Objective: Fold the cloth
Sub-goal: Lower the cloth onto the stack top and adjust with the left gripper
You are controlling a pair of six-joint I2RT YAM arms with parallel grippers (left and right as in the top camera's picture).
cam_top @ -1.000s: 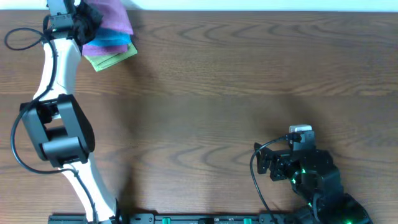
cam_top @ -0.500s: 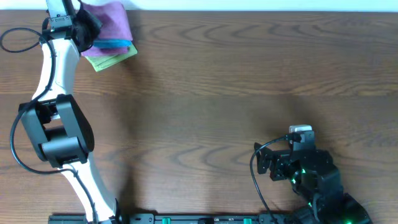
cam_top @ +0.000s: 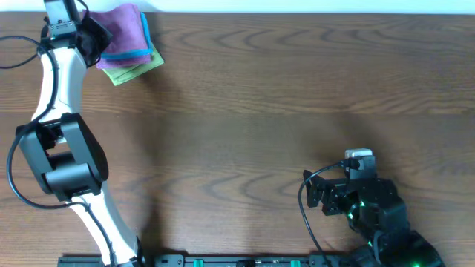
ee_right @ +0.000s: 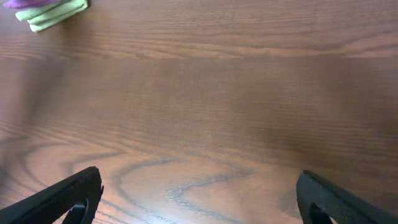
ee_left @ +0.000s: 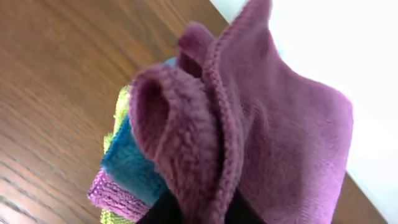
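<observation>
The lilac-purple cloth (cam_top: pixel 125 30) lies bunched on top of a small stack at the table's far left corner. My left gripper (cam_top: pixel 95 35) is starting to open around a doubled-over fold of it. In the left wrist view the cloth (ee_left: pixel 280 124) fills the frame and its fold runs down between my jaws (ee_left: pixel 199 214). No white tag shows. My right gripper (cam_top: pixel 353 170) rests near the front right, far from the cloth. It is open and empty over bare wood (ee_right: pixel 199 186).
Under the cloth lies a stack of a blue cloth (ee_left: pixel 134 165), a purple knitted cloth (ee_left: pixel 115 196) and a green cloth (cam_top: pixel 133 68), also seen far off in the right wrist view (ee_right: pixel 53 9). The table's back edge (cam_top: pixel 297 12) runs just behind the stack.
My left gripper has moved left and slightly down, pulling the purple cloth with it across the top of the stack. The right arm has not moved.
</observation>
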